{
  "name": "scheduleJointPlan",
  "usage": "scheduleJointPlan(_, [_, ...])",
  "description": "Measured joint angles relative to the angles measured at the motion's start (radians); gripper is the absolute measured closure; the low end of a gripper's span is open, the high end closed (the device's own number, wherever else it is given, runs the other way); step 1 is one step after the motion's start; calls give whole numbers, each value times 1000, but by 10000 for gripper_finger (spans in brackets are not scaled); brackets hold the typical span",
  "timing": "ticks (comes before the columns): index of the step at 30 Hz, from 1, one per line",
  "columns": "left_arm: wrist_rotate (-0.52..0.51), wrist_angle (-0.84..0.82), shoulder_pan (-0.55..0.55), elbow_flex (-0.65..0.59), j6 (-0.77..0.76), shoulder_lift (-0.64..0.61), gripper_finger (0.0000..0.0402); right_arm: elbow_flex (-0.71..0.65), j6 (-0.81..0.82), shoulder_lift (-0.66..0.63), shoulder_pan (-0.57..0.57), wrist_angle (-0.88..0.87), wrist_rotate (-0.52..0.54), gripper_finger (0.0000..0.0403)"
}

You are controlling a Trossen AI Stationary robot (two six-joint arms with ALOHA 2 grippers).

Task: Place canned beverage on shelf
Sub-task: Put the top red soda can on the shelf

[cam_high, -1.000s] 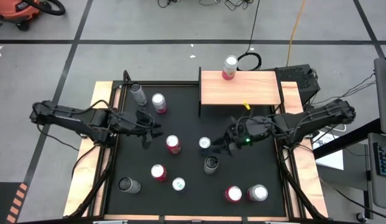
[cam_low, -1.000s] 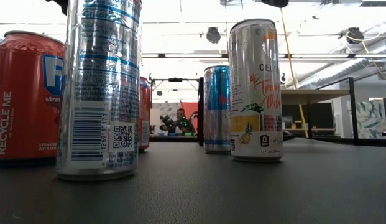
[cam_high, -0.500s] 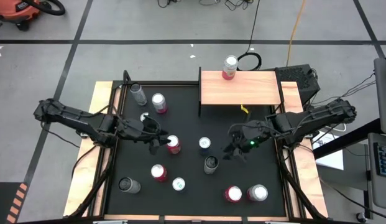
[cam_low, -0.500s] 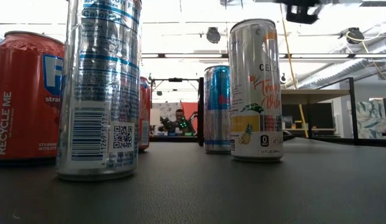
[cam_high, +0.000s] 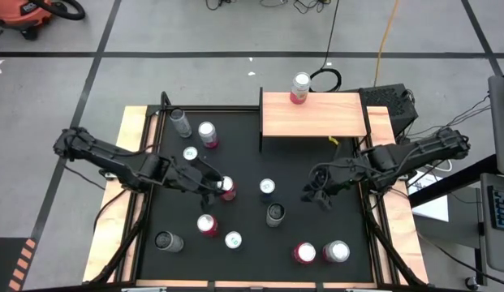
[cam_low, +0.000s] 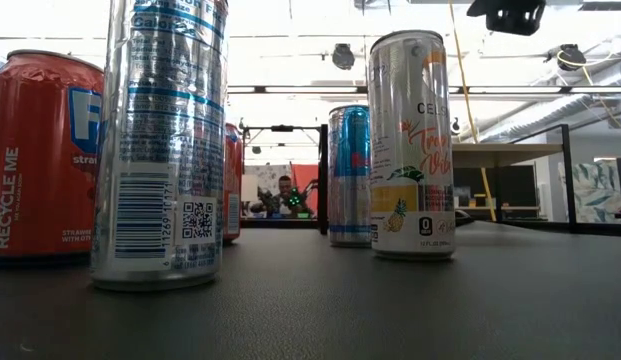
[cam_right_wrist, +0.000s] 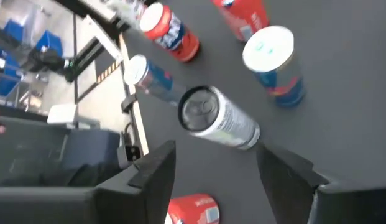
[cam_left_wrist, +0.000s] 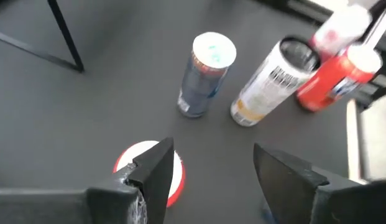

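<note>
The shelf (cam_high: 316,118), a light-wood board, stands at the table's far side. One can (cam_high: 300,88) stands upright on the shelf's far edge. Several more cans stand on the black mat. My left gripper (cam_high: 213,186) hangs open just left of and above a red can (cam_high: 227,189). In the left wrist view that can's white top (cam_left_wrist: 138,163) shows partly behind one finger (cam_left_wrist: 156,167). My right gripper (cam_high: 311,195) is open over bare mat, right of a blue can (cam_high: 267,189) and a silver can (cam_high: 275,214), with nothing between its fingers (cam_right_wrist: 156,169).
Other cans stand at the far left (cam_high: 180,122) (cam_high: 208,134), at the near left (cam_high: 207,225) (cam_high: 168,241) (cam_high: 233,240) and at the near right (cam_high: 305,253) (cam_high: 336,251). Wooden strips (cam_high: 114,219) border the mat. Bare mat lies in front of the shelf.
My left gripper has gone toward the table's right edge and a little nearer, up to the red can at the middle. My right gripper has drawn back toward the right edge, away from the blue and silver cans, and has tipped its fingers downward. No can has moved.
</note>
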Motion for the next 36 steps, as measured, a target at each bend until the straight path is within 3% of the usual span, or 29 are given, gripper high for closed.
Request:
scheduleJointPlan(6, [64, -1, 27, 7, 41, 54, 165, 0, 35, -1, 0, -11, 26, 200])
scheduleJointPlan(17, [37, -6, 51, 7, 85, 119, 78, 0, 36, -1, 0, -13, 24, 200])
scheduleJointPlan(30, [109, -71, 147, 6, 165, 170, 75, 0, 16, -1, 0, -30, 24, 200])
scheduleJointPlan(36, [187, -114, 177, 5, 187, 171, 75, 0, 16, -1, 0, -29, 25, 200])
